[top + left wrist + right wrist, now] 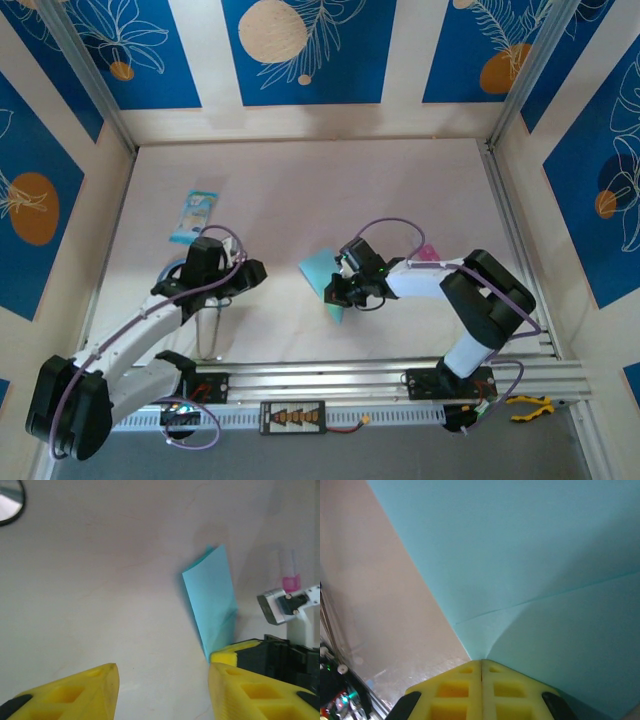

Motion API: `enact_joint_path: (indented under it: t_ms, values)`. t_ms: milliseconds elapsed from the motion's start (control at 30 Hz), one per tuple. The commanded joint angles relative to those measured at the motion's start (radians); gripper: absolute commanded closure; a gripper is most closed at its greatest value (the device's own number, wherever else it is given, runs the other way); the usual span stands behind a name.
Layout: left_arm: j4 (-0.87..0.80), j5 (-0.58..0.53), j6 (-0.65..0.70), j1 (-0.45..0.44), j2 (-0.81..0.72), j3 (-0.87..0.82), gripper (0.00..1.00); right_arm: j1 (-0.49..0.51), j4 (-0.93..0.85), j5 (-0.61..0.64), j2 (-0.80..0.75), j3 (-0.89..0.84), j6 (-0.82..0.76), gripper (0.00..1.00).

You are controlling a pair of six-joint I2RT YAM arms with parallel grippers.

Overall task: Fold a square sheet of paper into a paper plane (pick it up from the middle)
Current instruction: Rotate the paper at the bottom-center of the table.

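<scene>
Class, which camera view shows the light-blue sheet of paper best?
Left wrist: the sheet of paper shows almost whole. Top external shows it small, partly behind the right gripper. Right wrist shows a creased close-up pinched by the fingers.

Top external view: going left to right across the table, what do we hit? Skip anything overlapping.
printed packet → left gripper → light-blue paper sheet → pink item

Thin light-blue paper sheet (212, 600) stood tilted off pale table (100, 580), lower corner pinched by right gripper (226, 656). Left gripper (162, 690) yellow fingers spread apart. Small pink item (291, 582) beyond.
</scene>
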Motion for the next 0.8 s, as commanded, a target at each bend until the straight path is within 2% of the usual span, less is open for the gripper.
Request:
enact_joint_path:
  t_ms: [0, 200, 467, 600, 667, 767]
  values:
    - [0.098, 0.091, -0.033, 0.012, 0.034, 0.023, 0.54, 0.024, -0.016, 0.056, 0.005, -0.037, 0.140, 0.96]
    - [0.249, 0.161, -0.100, -0.001, 0.130, 0.020, 0.63, 0.074, 0.107, 0.097, -0.006, -0.122, 0.396, 0.96]
    - [0.321, 0.172, -0.120, -0.090, 0.274, 0.072, 0.68, 0.219, 0.218, 0.265, -0.039, -0.149, 0.749, 0.97]
    - [0.344, 0.170, -0.119, -0.116, 0.332, 0.096, 0.68, 0.270, 0.227, 0.315, -0.088, -0.129, 0.781, 0.93]
    - [0.354, 0.183, -0.118, -0.127, 0.370, 0.110, 0.68, 0.267, 0.213, 0.331, -0.132, -0.127, 0.739, 0.91]
    - [0.376, 0.198, -0.118, -0.146, 0.427, 0.132, 0.70, 0.229, 0.098, 0.340, -0.203, -0.124, 0.656, 0.90]
